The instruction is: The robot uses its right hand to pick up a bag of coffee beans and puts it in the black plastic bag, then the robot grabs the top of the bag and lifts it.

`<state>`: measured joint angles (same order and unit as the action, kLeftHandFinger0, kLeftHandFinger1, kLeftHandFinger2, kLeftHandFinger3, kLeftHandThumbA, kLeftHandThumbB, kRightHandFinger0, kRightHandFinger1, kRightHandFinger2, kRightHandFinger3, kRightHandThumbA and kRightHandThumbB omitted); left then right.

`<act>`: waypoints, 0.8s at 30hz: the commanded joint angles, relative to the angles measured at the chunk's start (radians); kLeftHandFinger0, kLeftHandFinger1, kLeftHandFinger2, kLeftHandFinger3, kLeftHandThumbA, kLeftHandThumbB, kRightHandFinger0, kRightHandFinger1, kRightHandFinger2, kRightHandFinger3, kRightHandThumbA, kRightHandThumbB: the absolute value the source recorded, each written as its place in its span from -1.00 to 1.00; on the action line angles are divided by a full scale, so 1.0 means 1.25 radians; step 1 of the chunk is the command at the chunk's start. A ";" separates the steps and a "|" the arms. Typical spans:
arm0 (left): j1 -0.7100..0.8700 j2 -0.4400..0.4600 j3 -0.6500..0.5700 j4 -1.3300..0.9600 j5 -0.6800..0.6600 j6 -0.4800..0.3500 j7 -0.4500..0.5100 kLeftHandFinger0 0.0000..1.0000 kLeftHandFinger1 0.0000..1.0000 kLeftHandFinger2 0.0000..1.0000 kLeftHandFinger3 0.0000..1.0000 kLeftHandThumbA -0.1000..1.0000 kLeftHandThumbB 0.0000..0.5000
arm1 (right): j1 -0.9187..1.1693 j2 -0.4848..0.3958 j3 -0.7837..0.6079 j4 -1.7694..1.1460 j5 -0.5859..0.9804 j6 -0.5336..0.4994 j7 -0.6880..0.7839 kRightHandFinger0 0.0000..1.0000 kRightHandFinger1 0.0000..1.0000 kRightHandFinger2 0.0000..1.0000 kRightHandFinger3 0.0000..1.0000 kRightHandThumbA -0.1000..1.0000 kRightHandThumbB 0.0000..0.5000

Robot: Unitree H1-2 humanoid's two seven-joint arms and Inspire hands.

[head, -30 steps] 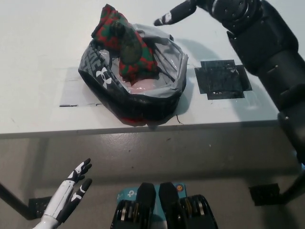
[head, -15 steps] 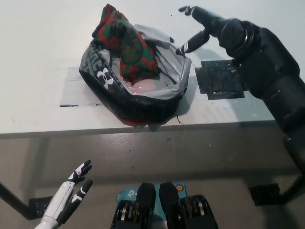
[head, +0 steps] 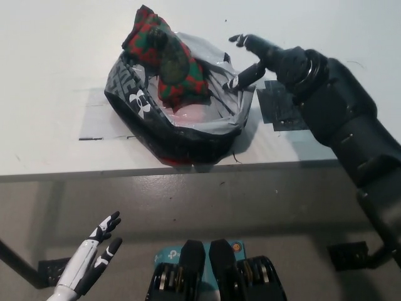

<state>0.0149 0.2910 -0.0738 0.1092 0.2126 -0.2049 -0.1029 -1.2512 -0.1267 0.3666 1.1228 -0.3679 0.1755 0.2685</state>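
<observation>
The white left hand (head: 94, 251) rests low at the lower left, below the table edge, fingers spread and empty. On the white table (head: 50, 75) sits the black plastic bag (head: 178, 122), mouth agape, with the red-and-green coffee bean bag (head: 166, 59) standing inside. The black right hand (head: 254, 59), fingers apart, touches the bag's right rim, just beside a black patch (head: 282, 106).

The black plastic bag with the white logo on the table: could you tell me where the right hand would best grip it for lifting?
Probably the right-hand rim of the black plastic bag, coming from its right. The mouth gapes open and the grey lining stands up there as a free edge, right beside the open black right hand. The red-and-green coffee bean bag fills the far left. The white left hand rests below the white table.
</observation>
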 commanded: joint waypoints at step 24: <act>-0.016 0.023 -0.002 -0.031 0.006 0.008 -0.013 1.00 1.00 1.00 1.00 1.00 0.05 | -0.070 -0.005 -0.077 0.031 0.046 0.019 0.006 1.00 1.00 1.00 1.00 0.83 0.86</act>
<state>0.0113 0.2919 -0.0780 0.1068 0.2151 -0.1865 -0.1032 -1.2850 -0.1141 0.2898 1.1589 -0.3325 0.2004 0.2692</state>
